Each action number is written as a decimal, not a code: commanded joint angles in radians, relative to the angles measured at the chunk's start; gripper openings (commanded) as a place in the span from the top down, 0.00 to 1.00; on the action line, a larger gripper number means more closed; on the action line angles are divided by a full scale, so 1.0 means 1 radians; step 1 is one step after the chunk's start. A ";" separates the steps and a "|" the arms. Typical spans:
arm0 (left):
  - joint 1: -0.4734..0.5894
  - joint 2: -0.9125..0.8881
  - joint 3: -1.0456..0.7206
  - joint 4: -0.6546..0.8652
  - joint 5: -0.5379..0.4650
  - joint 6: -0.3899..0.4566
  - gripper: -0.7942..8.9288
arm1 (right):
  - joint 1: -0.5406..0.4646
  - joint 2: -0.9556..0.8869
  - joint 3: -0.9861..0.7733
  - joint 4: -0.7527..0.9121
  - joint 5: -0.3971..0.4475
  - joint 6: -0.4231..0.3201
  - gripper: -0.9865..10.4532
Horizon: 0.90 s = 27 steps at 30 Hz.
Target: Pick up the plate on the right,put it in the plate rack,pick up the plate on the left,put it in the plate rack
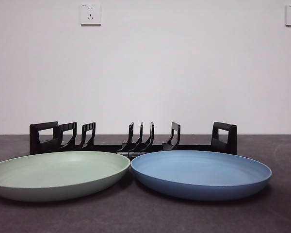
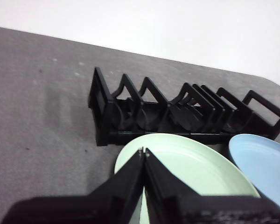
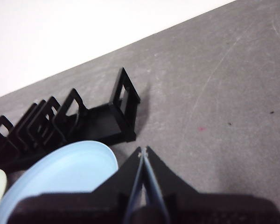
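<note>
Behind everything runs a plain white wall with two socket plates, and below it a dark grey, slightly speckled tabletop point(image 1: 19, 218) carries all the task's things.

Nothing of the task looks done yet. The long low black plastic plate rack point(image 1: 136, 141), with its upright slotted dividers and a blocky handle loop at each end, stands empty along the back; no plate sits in any slot. Both plates lie flat on the table in front of it: the shallow round pale green plate point(image 1: 58, 174) on one side and the shallow round blue plate point(image 1: 201, 172) on the other, their rims close together or perhaps just touching near the rack's middle.

Neither arm shows in the front view, so both appear to be waiting above. The left gripper point(image 2: 143, 151) has its two black jaws pressed together, tips meeting, holding nothing; the green plate point(image 2: 191, 163) lies directly beneath and ahead of those tips, with the rack point(image 2: 177, 112) just beyond it. The right gripper point(image 3: 143, 151) is likewise closed and empty; the blue plate point(image 3: 70, 172) lies below and to one side of its tips, and the rack's end handle point(image 3: 126, 105) stands just past them.

Judging from this, all four steps remain: the blue plate first, then the green one.
</note>
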 commanded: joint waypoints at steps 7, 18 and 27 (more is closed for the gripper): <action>0.003 0.112 0.158 -0.010 0.006 -0.029 0.92 | 0.000 0.247 0.167 0.011 -0.002 0.006 0.92; 0.003 0.461 0.354 -0.085 0.100 -0.019 0.92 | 0.000 0.706 0.450 -0.034 -0.193 -0.031 0.92; -0.014 0.767 0.534 -0.190 0.277 0.053 0.69 | 0.000 1.098 0.692 -0.288 -0.312 -0.234 0.89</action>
